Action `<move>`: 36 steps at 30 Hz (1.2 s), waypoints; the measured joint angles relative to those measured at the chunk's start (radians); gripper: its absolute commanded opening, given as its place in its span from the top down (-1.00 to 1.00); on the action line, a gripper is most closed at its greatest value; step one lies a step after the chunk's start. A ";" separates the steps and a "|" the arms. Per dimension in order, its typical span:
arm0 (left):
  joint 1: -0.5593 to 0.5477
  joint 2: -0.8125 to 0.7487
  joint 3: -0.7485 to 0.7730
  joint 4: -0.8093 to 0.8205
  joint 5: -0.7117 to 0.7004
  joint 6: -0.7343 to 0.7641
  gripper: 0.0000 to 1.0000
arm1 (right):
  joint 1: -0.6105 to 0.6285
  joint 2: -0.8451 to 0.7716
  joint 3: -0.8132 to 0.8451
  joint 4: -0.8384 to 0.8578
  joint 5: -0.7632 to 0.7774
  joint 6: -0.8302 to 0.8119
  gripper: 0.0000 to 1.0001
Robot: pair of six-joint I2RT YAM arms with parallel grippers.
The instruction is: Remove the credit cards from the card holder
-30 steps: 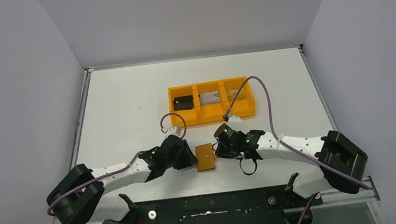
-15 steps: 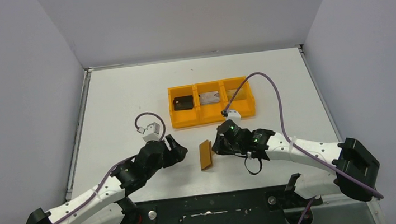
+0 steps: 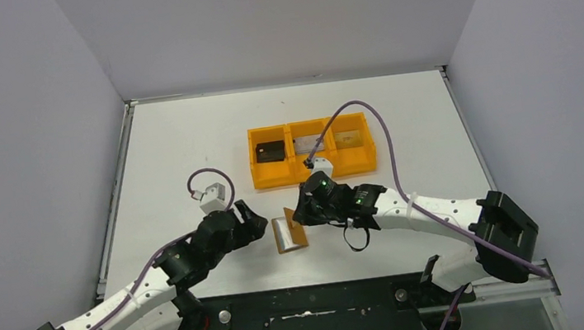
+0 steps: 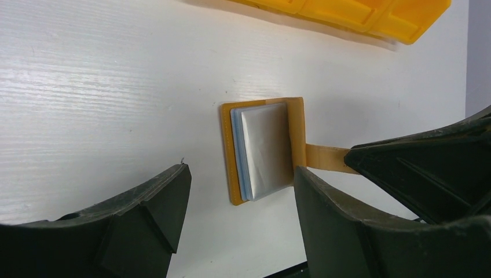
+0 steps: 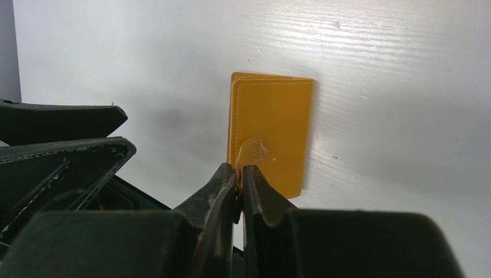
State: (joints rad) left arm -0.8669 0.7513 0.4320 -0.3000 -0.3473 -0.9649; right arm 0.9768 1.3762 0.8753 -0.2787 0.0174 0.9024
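The right gripper (image 5: 239, 174) has its jaws pressed together on the strap of the card holder (image 5: 272, 124), pulling its tan cover open and holding it raised off the white table (image 3: 178, 145). The other half lies flat just ahead of the left gripper (image 4: 243, 171), whose fingers (image 4: 145, 226) stand spread wide and touch nothing (in its wrist view the flat half sits framed between their tips). On that half rest the holder's clear plastic sleeves, a thin stack with a silvery top face and pale blue edges. Beyond both grippers stands an orange tray (image 3: 269, 176), with a dark card (image 3: 270, 151) in the compartment on the left gripper's side and a silvery card (image 3: 308, 142) in the middle one.
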 measured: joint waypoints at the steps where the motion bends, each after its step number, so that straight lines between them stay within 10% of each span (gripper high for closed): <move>1: 0.000 0.002 0.000 0.000 0.000 0.000 -0.31 | 0.000 0.002 -0.001 -0.003 0.003 0.006 0.97; 17: 0.008 0.244 0.042 0.160 0.232 0.092 -0.31 | -0.192 -0.141 -0.351 0.081 -0.060 0.116 0.93; 36: 0.011 0.466 0.104 0.246 0.367 0.103 -0.29 | -0.205 -0.118 -0.396 0.122 -0.071 0.132 0.92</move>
State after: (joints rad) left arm -0.8555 1.2171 0.5358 -0.0540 0.0200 -0.8619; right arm 0.7719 1.2579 0.4793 -0.1566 -0.0532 1.0340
